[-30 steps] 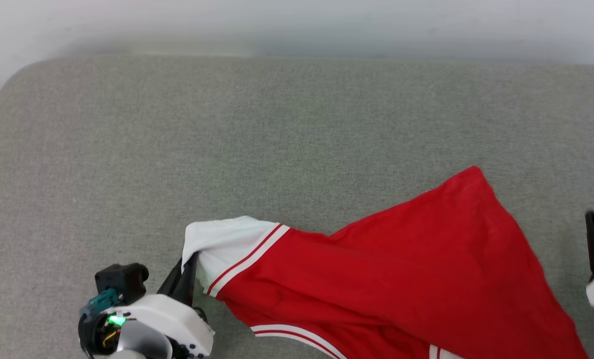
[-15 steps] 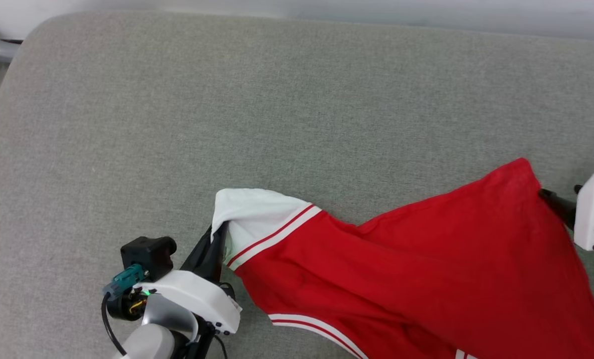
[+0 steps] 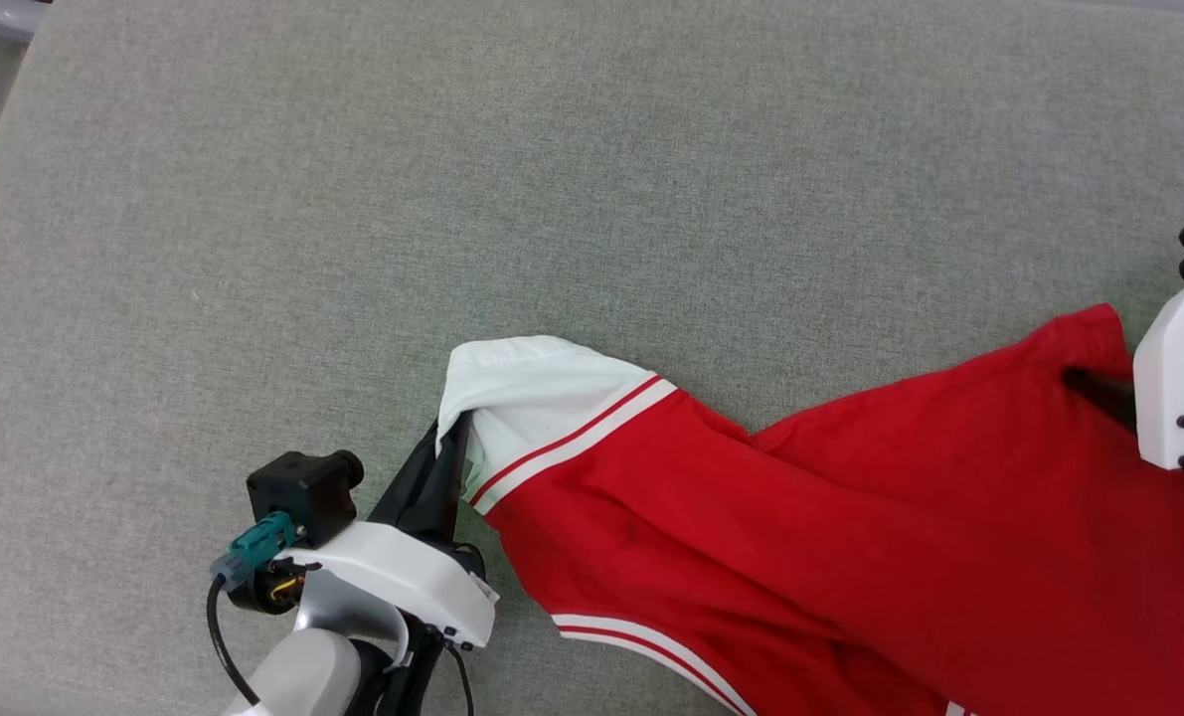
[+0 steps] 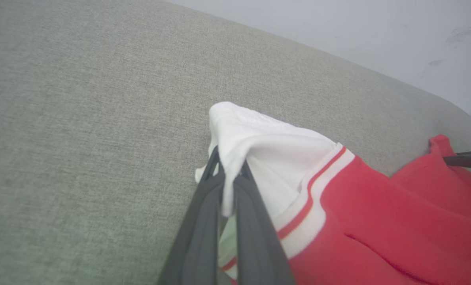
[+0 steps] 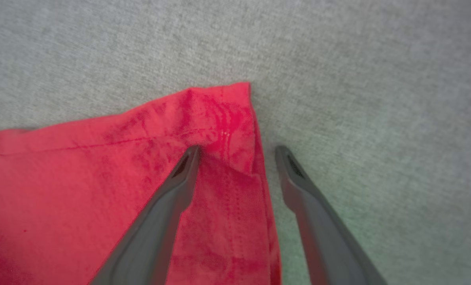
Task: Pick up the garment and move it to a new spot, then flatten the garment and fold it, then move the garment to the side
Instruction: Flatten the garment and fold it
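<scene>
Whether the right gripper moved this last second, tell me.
Yes. The right gripper has come left, from clear of the garment to straddling its corner, jaws open.

The shirt (image 3: 850,517) runs off the head view's bottom and right edges, so its lower part is unseen. The left gripper (image 4: 227,178) has its fingertips buried in the white sleeve (image 4: 275,150). The right gripper (image 5: 238,149) is mostly cropped at the head view's right edge, one finger (image 3: 1099,390) showing.

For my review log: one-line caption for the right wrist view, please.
Open right gripper straddles the garment's hemmed corner on the grey surface, one finger on cloth, one off.
</scene>
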